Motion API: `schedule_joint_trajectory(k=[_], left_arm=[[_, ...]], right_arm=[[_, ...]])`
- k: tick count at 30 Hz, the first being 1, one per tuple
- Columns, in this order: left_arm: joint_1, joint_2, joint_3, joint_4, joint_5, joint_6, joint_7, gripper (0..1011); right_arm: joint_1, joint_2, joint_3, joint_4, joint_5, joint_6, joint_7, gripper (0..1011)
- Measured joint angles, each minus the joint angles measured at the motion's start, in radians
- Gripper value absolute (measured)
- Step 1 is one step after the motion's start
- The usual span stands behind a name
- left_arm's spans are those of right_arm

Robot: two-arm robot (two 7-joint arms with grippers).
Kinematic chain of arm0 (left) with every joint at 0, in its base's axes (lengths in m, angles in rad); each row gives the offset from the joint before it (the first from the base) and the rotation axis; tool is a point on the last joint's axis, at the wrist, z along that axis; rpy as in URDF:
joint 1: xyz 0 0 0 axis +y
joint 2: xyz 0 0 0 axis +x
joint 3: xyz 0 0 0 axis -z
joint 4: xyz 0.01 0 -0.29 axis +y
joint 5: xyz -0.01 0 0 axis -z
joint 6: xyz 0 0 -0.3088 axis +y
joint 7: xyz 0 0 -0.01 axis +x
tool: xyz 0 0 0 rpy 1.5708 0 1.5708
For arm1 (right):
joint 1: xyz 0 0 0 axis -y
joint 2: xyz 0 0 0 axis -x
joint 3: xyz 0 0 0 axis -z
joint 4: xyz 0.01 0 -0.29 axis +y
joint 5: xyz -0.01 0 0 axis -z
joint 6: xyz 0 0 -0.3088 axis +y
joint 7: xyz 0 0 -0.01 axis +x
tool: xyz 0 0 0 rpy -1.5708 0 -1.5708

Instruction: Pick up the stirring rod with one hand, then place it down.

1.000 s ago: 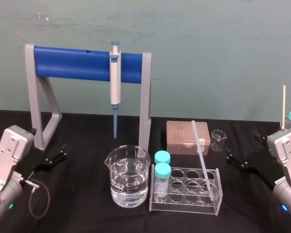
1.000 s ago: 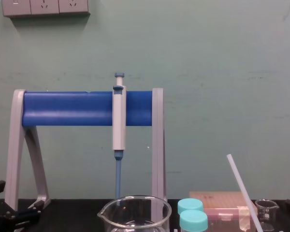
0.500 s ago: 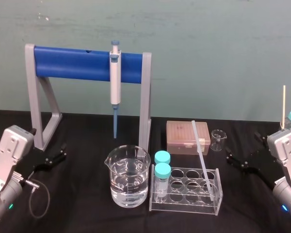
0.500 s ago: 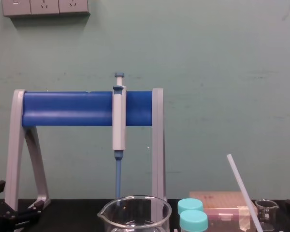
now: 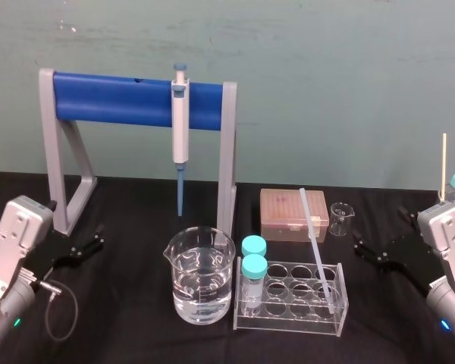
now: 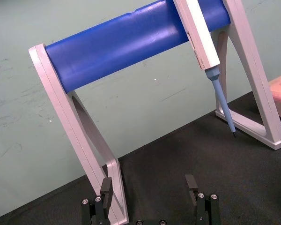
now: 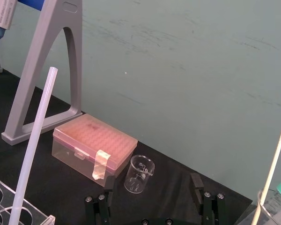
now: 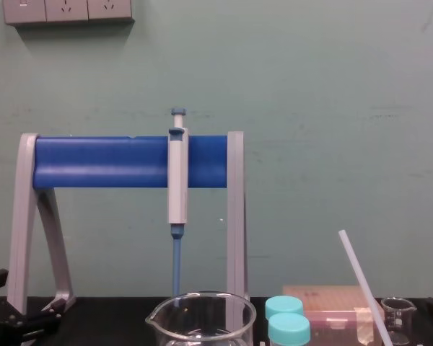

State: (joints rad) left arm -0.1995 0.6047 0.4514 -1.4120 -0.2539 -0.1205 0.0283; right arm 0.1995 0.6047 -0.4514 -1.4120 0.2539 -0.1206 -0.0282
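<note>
Mid table (image 5: 136, 334), stirring rod (image 5: 313, 235) leaning tilted in the clear tube rack (image 5: 288, 317) (right-hand wells), left end effector (image 5: 97, 236) low at far left, spread wide and empty, right end effector (image 5: 381, 233) likewise at far right.

A lab: pipette (image 5: 180, 121) on stand (image 5: 136, 100), beaker (image 5: 201, 275), tube rack (image 5: 292, 297).

Chest view: the stirring rod (image 8: 363, 287), at 4 o'clock, and the large beaker (image 8: 216, 324), at 6 o'clock, are cropped by the lower edge, so their bases are unseen. Left wrist view: the pipette (image 6: 202, 42) loses its head to the frame edge.
</note>
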Motion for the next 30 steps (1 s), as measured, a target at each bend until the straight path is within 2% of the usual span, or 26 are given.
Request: schedule_joint_trajectory(k=[30], left_arm=[[0.000, 0.000, 0.000, 0.000, 0.000, 0.000, 0.000, 1000]], right_arm=[[0.000, 0.000, 0.000, 0.000, 0.000, 0.000, 0.000, 1000]])
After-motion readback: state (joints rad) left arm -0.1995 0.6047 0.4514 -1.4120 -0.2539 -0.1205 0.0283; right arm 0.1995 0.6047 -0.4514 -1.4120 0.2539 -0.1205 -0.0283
